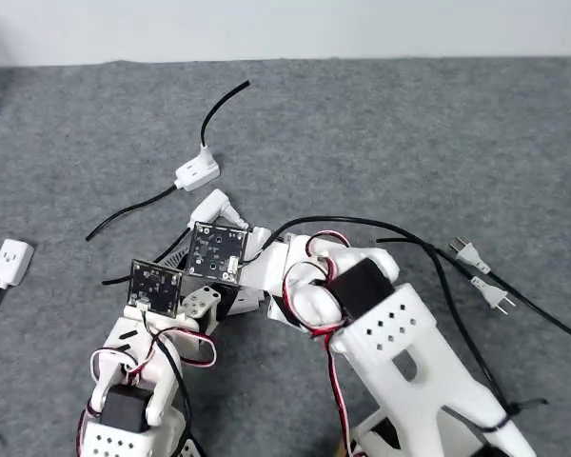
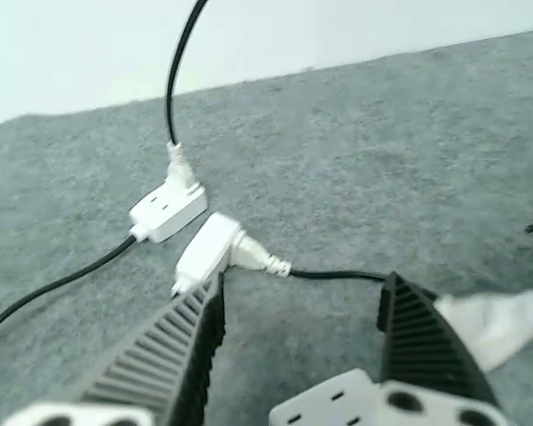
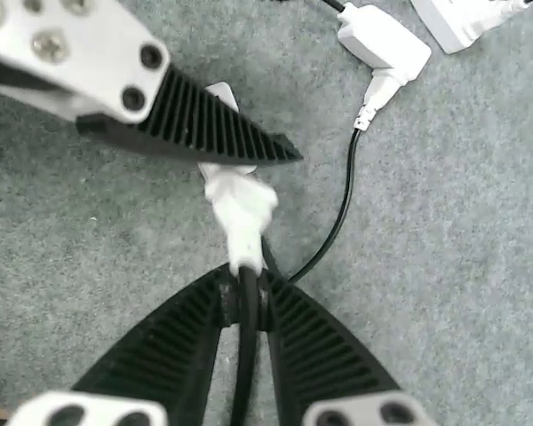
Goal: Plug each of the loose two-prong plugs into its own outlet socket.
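Note:
My right gripper (image 3: pixel 246 288) is shut on the black cord just behind a white plug (image 3: pixel 237 209), which is held up above the grey mat. One black ridged finger (image 3: pixel 186 124) of my left gripper crosses over a white outlet socket just beyond the plug. My left gripper (image 2: pixel 302 311) is open, with that socket showing between its fingers. Beyond it lie another white outlet socket (image 2: pixel 167 211) (image 1: pixel 197 173) and a second white cord-end block (image 2: pixel 215 251) (image 1: pixel 217 205) (image 3: pixel 384 46), almost touching. In the high view both wrists meet at the table's middle, just short of those two pieces.
Another white socket (image 1: pixel 11 262) lies at the far left. Two loose two-prong plugs (image 1: pixel 468 252) (image 1: pixel 493 295) on black cords lie at the right. Black cords trail across the mat around the right arm's base (image 1: pixel 428 381). The far part of the mat is open.

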`<state>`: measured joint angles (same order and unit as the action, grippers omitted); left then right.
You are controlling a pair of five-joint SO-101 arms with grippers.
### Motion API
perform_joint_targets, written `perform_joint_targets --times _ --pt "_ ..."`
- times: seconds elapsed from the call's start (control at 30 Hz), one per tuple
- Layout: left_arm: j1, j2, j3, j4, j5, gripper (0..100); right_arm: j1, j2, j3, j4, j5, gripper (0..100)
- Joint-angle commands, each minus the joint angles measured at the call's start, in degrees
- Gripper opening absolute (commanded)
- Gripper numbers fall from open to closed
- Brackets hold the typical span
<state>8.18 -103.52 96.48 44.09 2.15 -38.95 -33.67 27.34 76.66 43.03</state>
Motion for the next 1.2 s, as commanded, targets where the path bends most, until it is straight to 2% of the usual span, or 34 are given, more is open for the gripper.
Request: perform_joint_targets --times 0.0,0.2,0.47,0.7,0.8,0.93,1.0,1.17 --pt "-1.1 -0.9 -0.2 0.9 0.3 27 0.5 3.1 -2.0 -1.4 0.4 0.9" --pt "-1.2 -0.9 -0.2 1.0 0.3 27 3.9 6.5 2.1 -3.7 2.2 0.9" --pt "-1.6 -0.9 -0.1 1.1 0.3 27 19.6 6.1 16.8 -6.4 15.0 0.9" --pt "-1.6 -0.9 -0.1 1.1 0.3 27 34.2 6.0 18.4 -3.2 24.6 0.9" --pt "-1.4 -0.9 -0.1 1.1 0.3 27 32.8 6.0 18.3 -0.3 24.4 5.0" --pt "-1.6 -0.9 -0.1 1.3 0.3 27 27.7 6.1 18.5 3.7 24.1 27.0" --pt "-1.4 -0.9 -0.1 2.5 0.2 27 26.2 6.1 18.5 5.1 24.3 34.6" --pt "-1.2 -0.9 -0.1 2.9 0.2 27 19.2 6.1 18.5 6.4 24.1 33.1"
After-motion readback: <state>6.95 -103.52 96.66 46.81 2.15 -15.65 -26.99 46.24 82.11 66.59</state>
